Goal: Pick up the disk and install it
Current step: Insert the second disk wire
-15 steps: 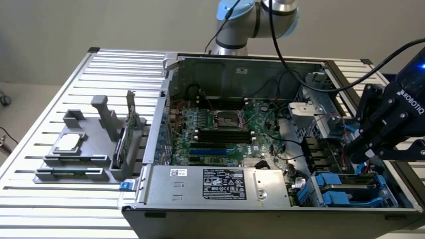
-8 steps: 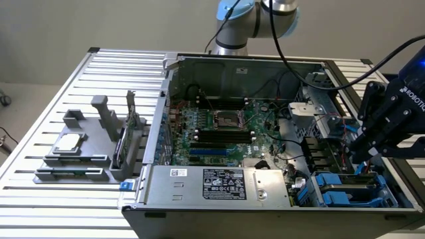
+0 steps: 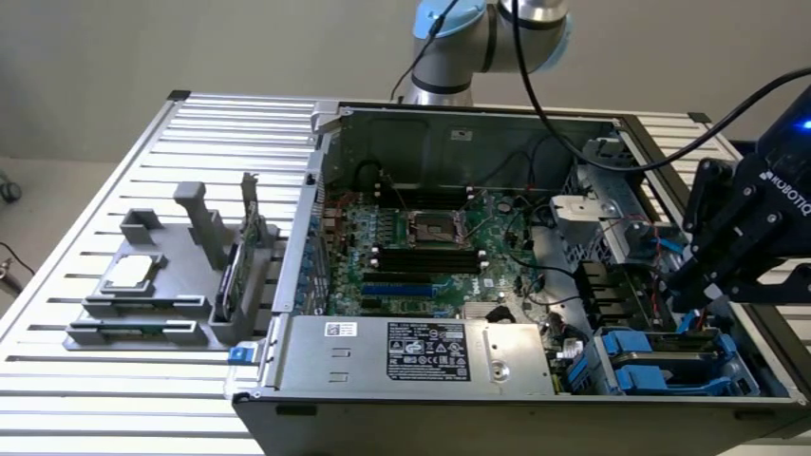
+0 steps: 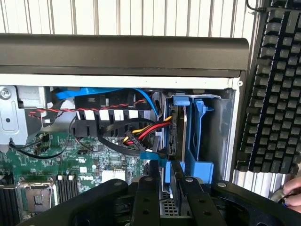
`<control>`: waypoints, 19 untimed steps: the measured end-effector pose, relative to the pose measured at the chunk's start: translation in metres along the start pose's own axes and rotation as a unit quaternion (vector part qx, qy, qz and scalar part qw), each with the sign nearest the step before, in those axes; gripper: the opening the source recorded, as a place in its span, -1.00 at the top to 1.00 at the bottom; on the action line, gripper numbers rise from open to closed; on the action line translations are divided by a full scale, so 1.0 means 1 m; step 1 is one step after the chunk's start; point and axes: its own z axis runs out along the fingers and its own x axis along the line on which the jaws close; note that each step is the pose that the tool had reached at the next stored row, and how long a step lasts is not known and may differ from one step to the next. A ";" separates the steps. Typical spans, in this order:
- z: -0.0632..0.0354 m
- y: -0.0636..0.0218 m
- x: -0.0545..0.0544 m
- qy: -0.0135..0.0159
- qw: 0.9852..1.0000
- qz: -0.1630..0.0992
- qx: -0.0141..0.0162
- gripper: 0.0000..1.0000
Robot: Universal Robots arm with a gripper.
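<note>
Gripper poised over drive bay at exterior view's right of open computer case, fingers partly open and still empty.

"ROBOTIQ" runs in white capitals along the black gripper body, at about three o'clock in the exterior view. A black label with white print and small certification marks sits on the grey power supply at about six o'clock; its words are too small to read. A smaller white sticker at that box's ten o'clock corner is just as illegible. The keyboard keys show no readable legends.
</note>
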 end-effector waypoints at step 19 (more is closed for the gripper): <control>0.0104 -0.0018 0.002 -0.005 1.000 -0.011 -0.014 0.51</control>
